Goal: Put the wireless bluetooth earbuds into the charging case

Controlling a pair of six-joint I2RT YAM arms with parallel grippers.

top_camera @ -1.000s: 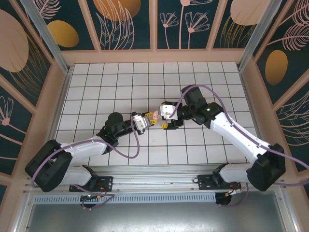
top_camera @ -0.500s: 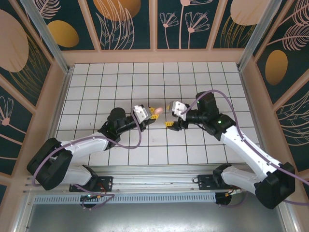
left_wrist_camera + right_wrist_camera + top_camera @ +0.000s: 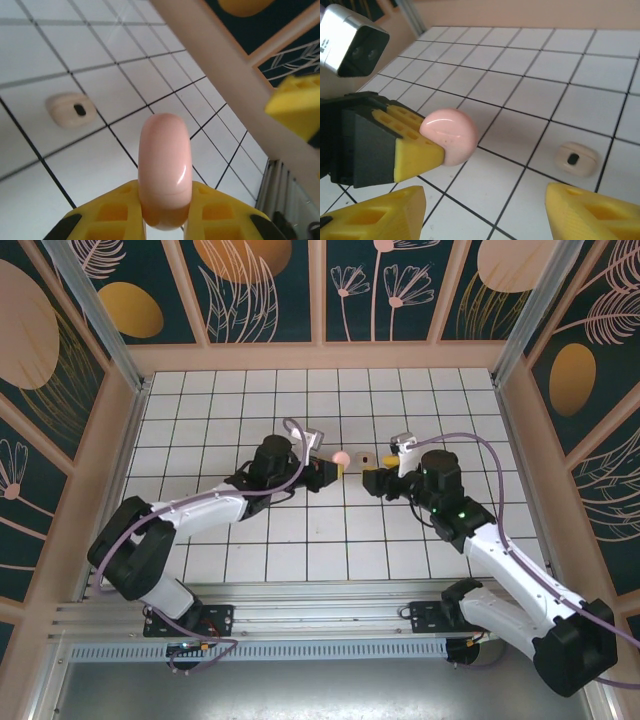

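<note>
L gripper [image 3: 165,205] clamps pink case [image 3: 165,160] aloft | R gripper [image 3: 485,200] agape, empty | beige thing with dark spot on tile nearby | step: bud pickup, prob. | next: R needs precise pinch

Top camera, fixed high above and behind the arm bases, looks down on the whole tiled table [image 3: 200,410], with the bases at 6 o'clock. Left wrist camera, low and very close, faces 3 o'clock. Right wrist camera faces 9 o'clock, opposing it. All views share the pink case [image 3: 341,457]. The beige thing with a dark spot lies at 9 o'clock in the left wrist view and at 4 o'clock in the right wrist view.
</note>
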